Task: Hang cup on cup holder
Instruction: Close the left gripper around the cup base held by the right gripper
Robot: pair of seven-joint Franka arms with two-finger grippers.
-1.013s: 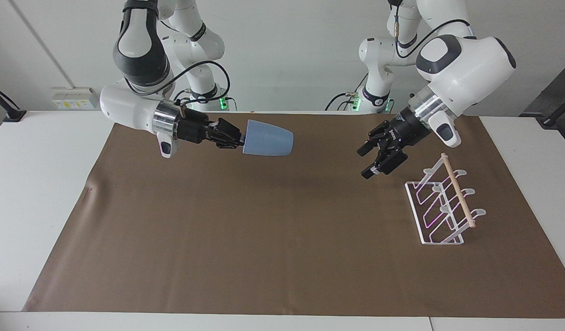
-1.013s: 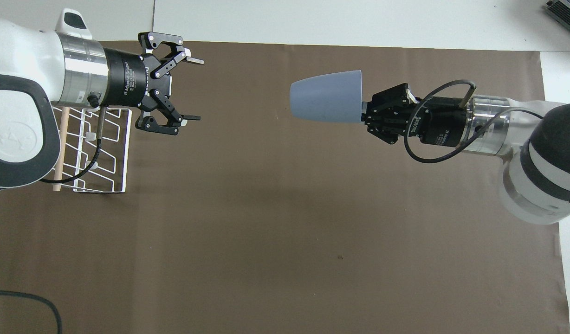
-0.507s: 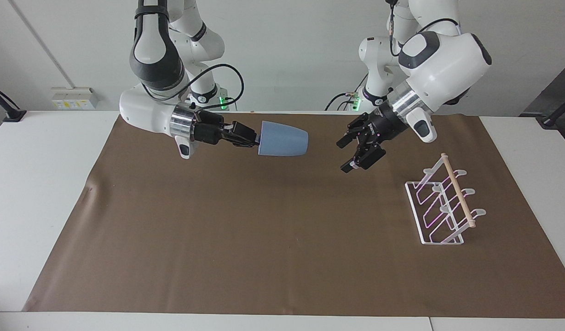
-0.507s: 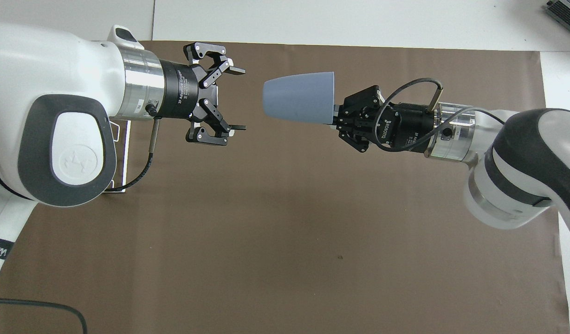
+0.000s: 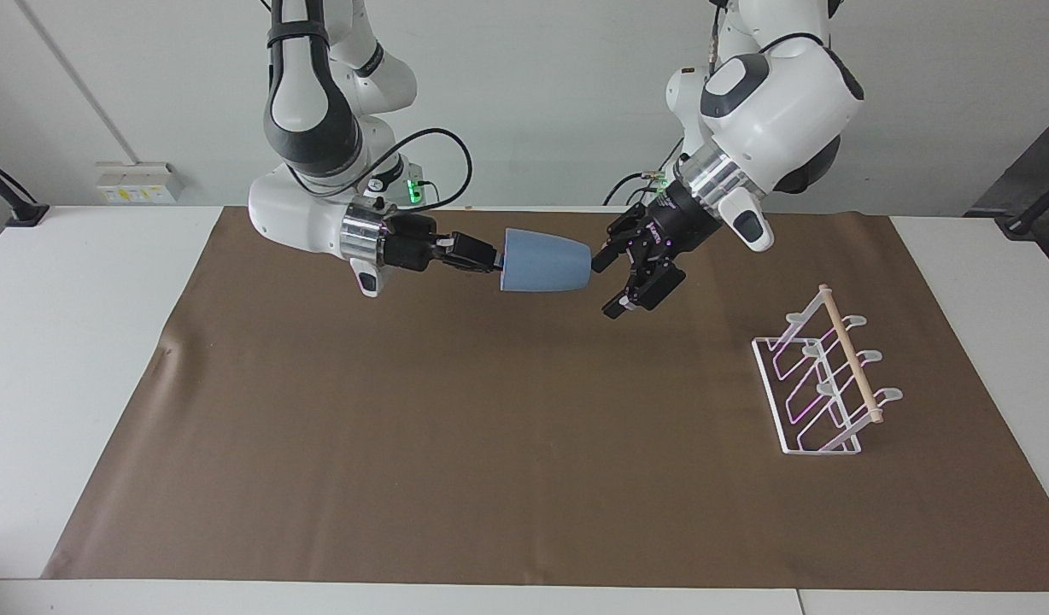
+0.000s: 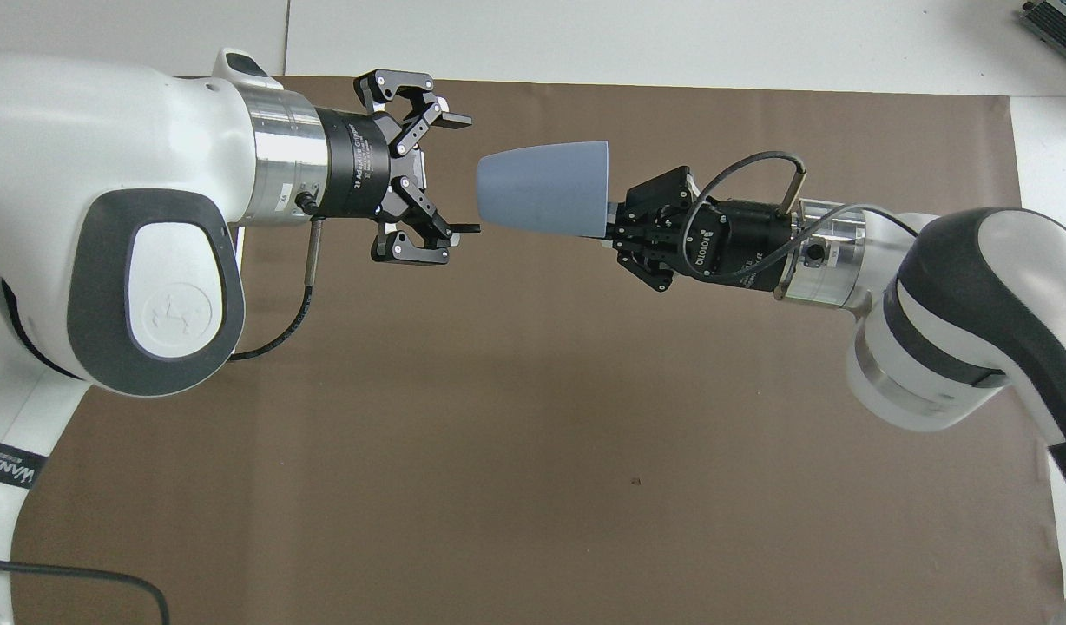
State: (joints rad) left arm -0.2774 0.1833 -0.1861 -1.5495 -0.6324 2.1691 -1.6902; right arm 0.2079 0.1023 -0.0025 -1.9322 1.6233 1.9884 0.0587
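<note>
The pale blue-grey cup [image 5: 546, 260] [image 6: 542, 188] lies on its side in the air over the brown mat. My right gripper [image 5: 493, 258] [image 6: 609, 227] is shut on the cup's rim at its wide end. The narrow base points at my left gripper [image 5: 608, 284] [image 6: 472, 174], which is open, its fingertips level with the base, one on each side. I cannot tell whether they touch it. The white wire cup holder [image 5: 823, 384] with its wooden dowel stands on the mat toward the left arm's end. In the overhead view the left arm hides it.
A brown mat [image 5: 490, 427] [image 6: 533, 434] covers most of the white table [image 5: 80, 342]. A black cable [image 6: 281, 321] hangs from the left wrist, and another [image 6: 750, 165] loops off the right wrist.
Both arms have closed in on each other over the mat. The right gripper carried the cup toward the left arm's end; the open left gripper moved from beside the cup holder to the cup's base.
</note>
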